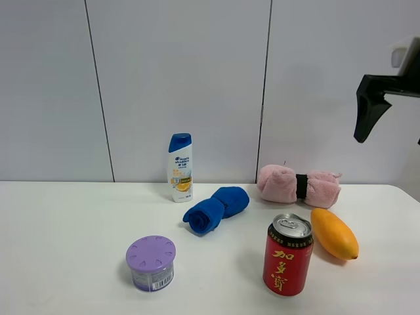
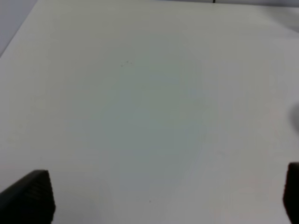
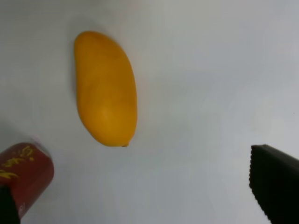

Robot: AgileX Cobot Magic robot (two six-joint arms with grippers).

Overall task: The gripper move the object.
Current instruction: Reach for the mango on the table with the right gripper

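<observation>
Mango [image 1: 335, 233] lies on the white worktop [image 1: 65, 230] just beside the red drink can [image 1: 287, 254], not touching it. My right tool [image 1: 373, 108] hangs high above it, jaws spread wide, holding nothing. I judge the skin smooth, slippery, easily bruised: pinch gently across the fat middle.

Of the right hand [image 3: 140, 200], its wrist view catches only two dark fingertips [image 3: 275, 186] at the edges, one covering part of the red can [image 3: 21, 175], which is itself cut off there. The left hand [image 2: 159, 200] likewise shows just blurred tips at the corners. Print on the shampoo bottle [image 1: 180, 167] is too small to read.
</observation>
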